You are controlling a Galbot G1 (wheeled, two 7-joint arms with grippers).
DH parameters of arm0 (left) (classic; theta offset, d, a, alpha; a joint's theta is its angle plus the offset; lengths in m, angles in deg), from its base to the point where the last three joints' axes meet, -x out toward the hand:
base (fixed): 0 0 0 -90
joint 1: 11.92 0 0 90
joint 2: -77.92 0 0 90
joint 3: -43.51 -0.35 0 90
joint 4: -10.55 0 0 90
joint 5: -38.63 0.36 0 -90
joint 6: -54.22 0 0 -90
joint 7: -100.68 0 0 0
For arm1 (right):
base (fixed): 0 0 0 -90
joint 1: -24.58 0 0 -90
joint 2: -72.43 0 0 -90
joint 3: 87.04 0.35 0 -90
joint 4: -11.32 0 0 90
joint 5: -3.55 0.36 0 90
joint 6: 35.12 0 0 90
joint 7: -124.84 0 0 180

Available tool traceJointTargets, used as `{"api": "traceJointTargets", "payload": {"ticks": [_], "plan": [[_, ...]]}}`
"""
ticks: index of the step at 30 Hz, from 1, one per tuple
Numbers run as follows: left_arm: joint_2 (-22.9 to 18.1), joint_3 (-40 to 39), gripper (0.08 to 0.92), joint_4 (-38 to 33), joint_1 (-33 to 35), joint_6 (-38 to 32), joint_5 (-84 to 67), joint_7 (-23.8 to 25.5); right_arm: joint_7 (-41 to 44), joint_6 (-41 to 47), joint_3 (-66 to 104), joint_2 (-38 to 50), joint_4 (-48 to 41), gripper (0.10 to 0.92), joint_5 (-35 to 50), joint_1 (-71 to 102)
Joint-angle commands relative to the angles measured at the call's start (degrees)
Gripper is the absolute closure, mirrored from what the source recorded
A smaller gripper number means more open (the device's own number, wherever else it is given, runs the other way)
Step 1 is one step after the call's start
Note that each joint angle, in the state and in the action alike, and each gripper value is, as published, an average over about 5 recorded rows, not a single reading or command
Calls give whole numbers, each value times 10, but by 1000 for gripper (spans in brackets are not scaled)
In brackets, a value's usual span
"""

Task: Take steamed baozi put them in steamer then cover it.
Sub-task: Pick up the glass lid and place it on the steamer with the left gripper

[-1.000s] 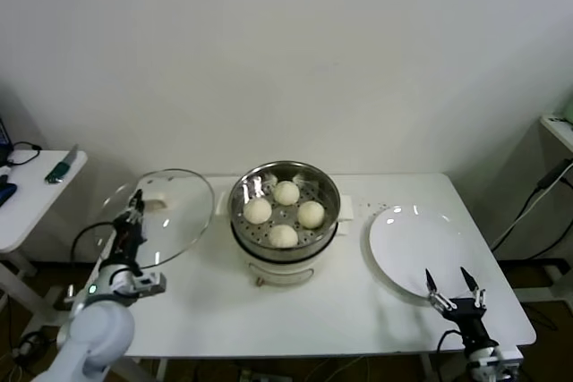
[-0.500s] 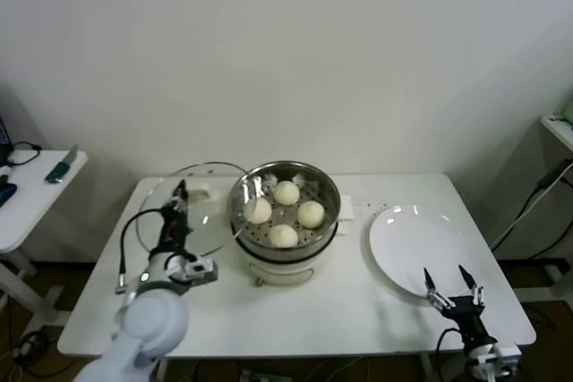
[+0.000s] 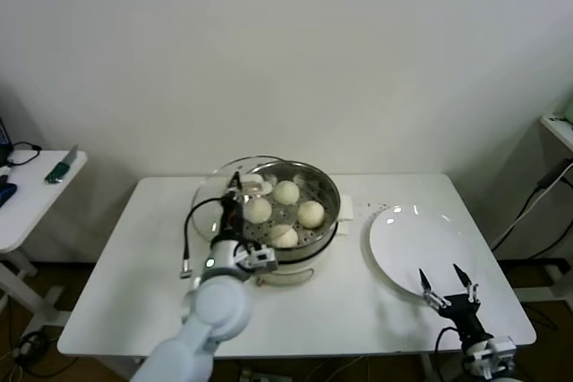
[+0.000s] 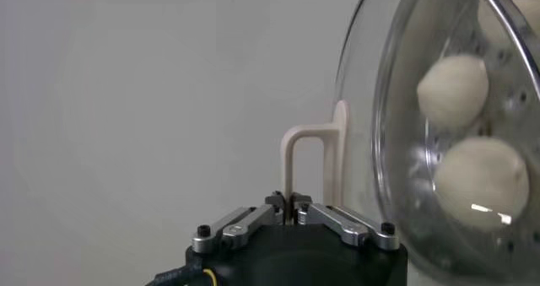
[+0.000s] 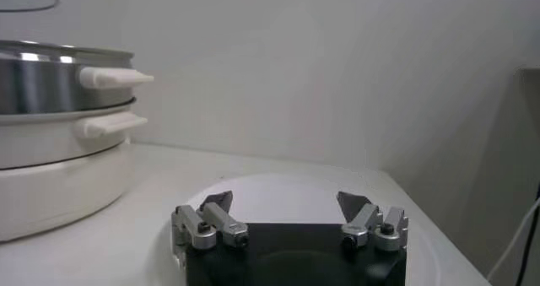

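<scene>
Four steamed baozi (image 3: pixel 285 212) sit in the steamer (image 3: pixel 285 187): one at the back, one left, one right, one front, all on the perforated floor. One steamer, steel basket on a white cooker base, mid-table (image 3: pixel 125 284).

One cover (image 3: pixel 218 199), clear glass with metal rim, held up off the table and tilted, overlapping the steamer's left rim. Two buns show through the glass in the left wrist view. Left gripper (image 4: pixel 292 209) is clamped tight on the cover's white handle (image 4: pixel 314 159), fingers pinched together on it.

One white plate (image 3: pixel 416 248), to the right of the steamer. Right gripper (image 3: pixel 448 288) sits low at the plate's near edge, fingers spread apart, holding nothing.

One side table (image 3: pixel 36 194) off to the left with a few small items, too small to identify. No readable labels or writing anywhere.
</scene>
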Motion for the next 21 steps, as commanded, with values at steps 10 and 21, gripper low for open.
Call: {"api": "traceJointTargets", "payload": {"ticks": [10, 21], "plan": [[-125, -85, 863, 116, -64, 7, 77, -2, 3, 0, 4, -1, -4, 203, -2, 5], [-125, -83, 863, 143, -76, 8, 97, 2, 3, -1, 3, -5, -4, 203, -3, 5]]}}
